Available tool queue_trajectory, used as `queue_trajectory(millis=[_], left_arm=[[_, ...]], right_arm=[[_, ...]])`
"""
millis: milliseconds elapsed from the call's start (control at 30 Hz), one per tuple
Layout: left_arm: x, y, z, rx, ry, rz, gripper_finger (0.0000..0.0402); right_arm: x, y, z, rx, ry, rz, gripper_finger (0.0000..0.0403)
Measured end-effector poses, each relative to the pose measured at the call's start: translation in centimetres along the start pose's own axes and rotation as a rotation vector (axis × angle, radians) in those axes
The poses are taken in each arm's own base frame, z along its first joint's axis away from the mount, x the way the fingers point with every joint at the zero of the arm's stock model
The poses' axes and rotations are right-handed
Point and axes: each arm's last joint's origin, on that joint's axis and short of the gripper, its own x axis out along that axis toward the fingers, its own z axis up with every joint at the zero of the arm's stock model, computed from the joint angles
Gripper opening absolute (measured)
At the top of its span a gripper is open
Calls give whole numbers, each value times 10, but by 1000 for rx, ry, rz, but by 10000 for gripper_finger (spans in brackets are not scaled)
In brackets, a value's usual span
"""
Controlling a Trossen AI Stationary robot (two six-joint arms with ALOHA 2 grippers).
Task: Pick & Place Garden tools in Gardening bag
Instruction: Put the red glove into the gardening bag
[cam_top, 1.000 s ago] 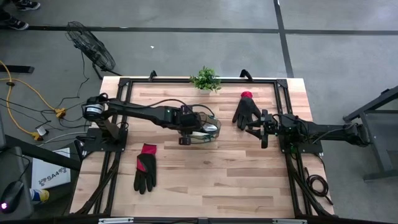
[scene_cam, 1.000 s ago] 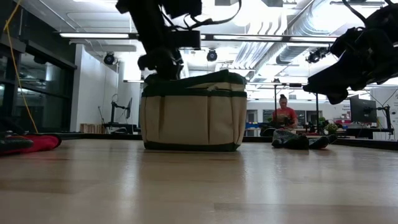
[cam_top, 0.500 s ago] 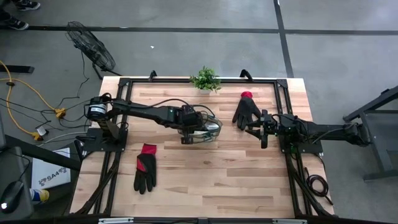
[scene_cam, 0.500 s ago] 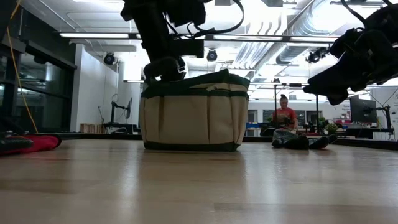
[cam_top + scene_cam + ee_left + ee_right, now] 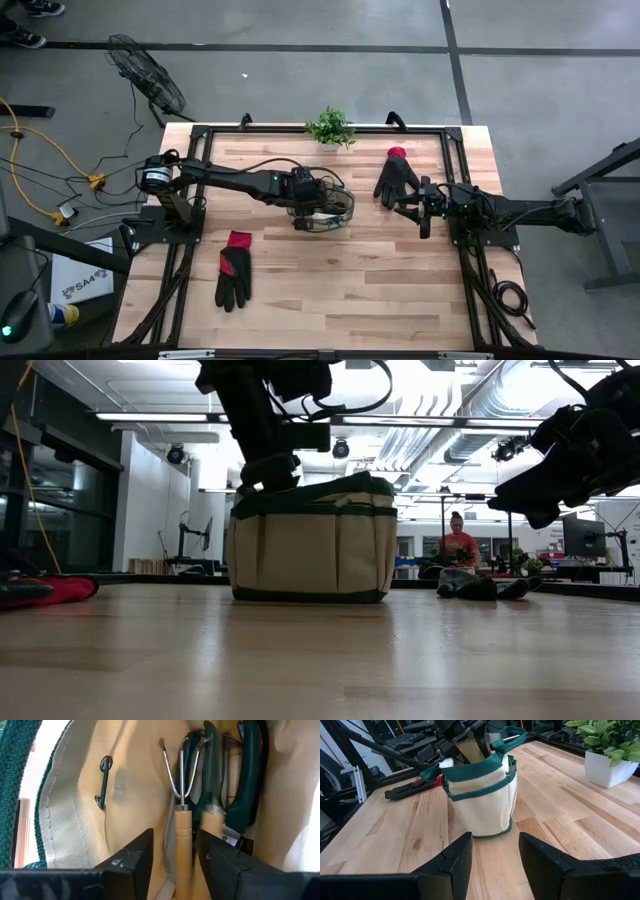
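Observation:
The khaki gardening bag (image 5: 325, 207) with green trim stands on its base at the table's middle; it also shows in the low view (image 5: 310, 540) and the right wrist view (image 5: 480, 795). My left gripper (image 5: 175, 865) is open in the bag's mouth, one finger on each side of the hand rake's wooden handle (image 5: 183, 840). Green-bladed trowels (image 5: 210, 780) and dark-handled shears (image 5: 250, 780) lie inside beside the rake. One black glove with a red cuff (image 5: 397, 178) lies flat at the far right, another (image 5: 233, 268) at the near left. My right gripper (image 5: 425, 212) hovers open and empty right of the bag.
A small green potted plant (image 5: 331, 127) stands at the far edge behind the bag. Bare wood lies between the bag and the table's near edge. A person (image 5: 458, 545) sits far off in the room behind the table.
My left gripper has shifted a little toward the table's far side, farther over the bag's mouth. The bag's rim has moved slightly with it. My right arm has kept still.

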Motion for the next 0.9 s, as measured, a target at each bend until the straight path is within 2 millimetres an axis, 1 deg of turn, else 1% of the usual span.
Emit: queue_trajectory(millis=[633,700,900], left_arm=[[-2,0,-1,-36,3,-5,151],[-5,2,1,-36,12,-5,151],[-23,8,14,-36,26,-6,152]], right_arm=[[0,0,0,0,0,0,153],[0,0,0,0,0,0,153],[0,0,0,0,0,0,153]])
